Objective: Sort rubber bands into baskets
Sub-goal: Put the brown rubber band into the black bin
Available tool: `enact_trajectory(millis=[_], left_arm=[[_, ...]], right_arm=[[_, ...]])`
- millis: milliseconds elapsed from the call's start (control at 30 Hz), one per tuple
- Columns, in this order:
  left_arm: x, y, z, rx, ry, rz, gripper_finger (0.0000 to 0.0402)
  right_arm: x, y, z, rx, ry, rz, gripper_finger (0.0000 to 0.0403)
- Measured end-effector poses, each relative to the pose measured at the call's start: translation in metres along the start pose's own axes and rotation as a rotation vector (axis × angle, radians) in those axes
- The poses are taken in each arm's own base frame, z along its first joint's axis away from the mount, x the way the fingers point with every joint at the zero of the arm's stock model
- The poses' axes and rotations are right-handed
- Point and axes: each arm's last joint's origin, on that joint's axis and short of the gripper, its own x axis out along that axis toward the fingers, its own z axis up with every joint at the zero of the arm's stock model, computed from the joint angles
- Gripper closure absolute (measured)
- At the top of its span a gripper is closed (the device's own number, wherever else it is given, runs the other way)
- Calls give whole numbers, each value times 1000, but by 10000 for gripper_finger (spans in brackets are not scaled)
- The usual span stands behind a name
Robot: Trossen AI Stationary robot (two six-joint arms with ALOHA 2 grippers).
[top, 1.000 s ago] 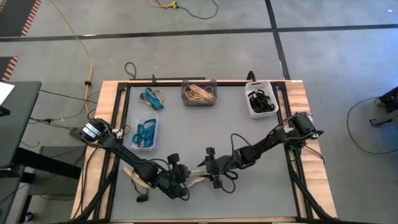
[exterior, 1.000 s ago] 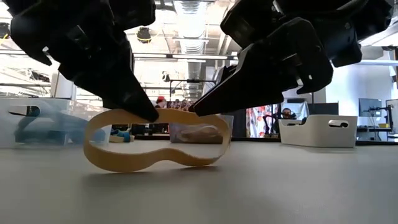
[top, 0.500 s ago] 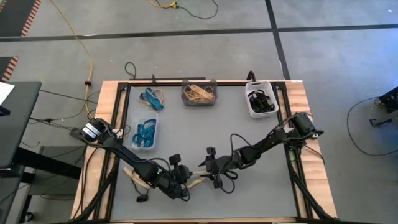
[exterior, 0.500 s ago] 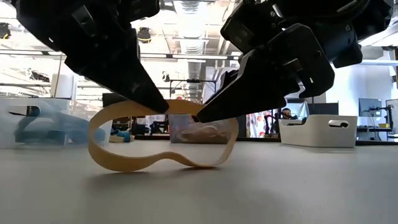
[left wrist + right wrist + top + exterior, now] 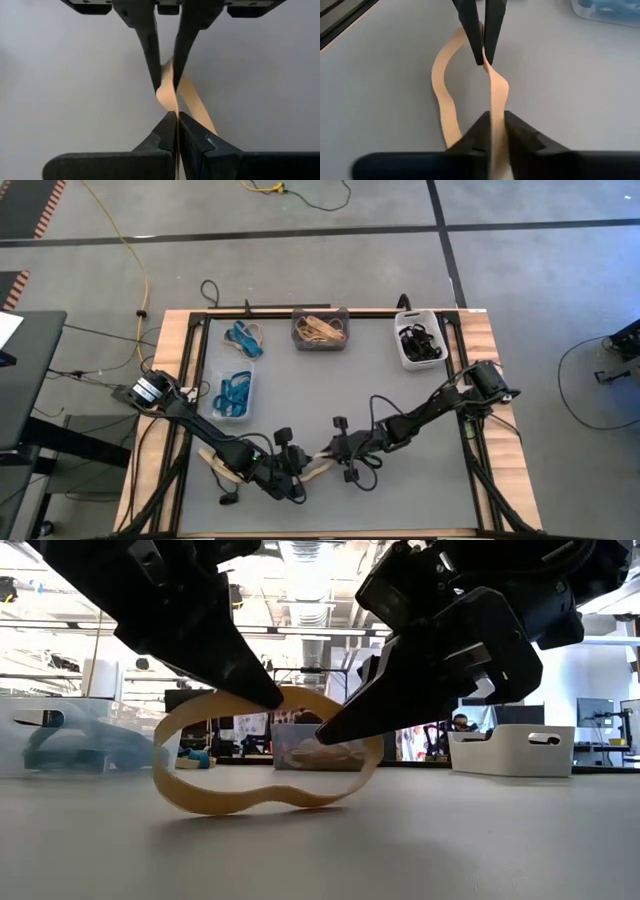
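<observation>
Near the table's front edge, at about 6 o'clock from the dark grey basket (image 5: 320,329) of tan bands, the left gripper (image 5: 297,467) pinches and the right gripper (image 5: 333,451) is closing on the top of one wide tan rubber band (image 5: 268,762), while its lower loop sags onto the grey table (image 5: 420,490). This looks like a handover, so one claw should probably let go cleanly before the other lifts, or the band will stretch and snap away. The carrying arm then wants to rise until the loop clears the table and travel toward 12 o'clock to drop it over the dark grey basket, not the clear basket (image 5: 229,393) of blue bands or the white basket (image 5: 419,342) of black ones
</observation>
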Motion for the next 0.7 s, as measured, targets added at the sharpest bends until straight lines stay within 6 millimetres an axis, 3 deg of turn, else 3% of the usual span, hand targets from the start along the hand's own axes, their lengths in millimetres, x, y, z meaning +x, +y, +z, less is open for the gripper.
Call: enact_trajectory(millis=[133, 533, 700], left_arm=[[0, -1, 2, 11, -19, -9, 401], [0, -1, 2, 49, -18, -7, 399], [0, -1, 2, 114, -19, -5, 366]], right_arm=[[0, 0, 0, -4, 1, 0, 380], [0, 0, -3, -19, 31, -3, 381], [0, -1, -6, -25, 62, -7, 381]])
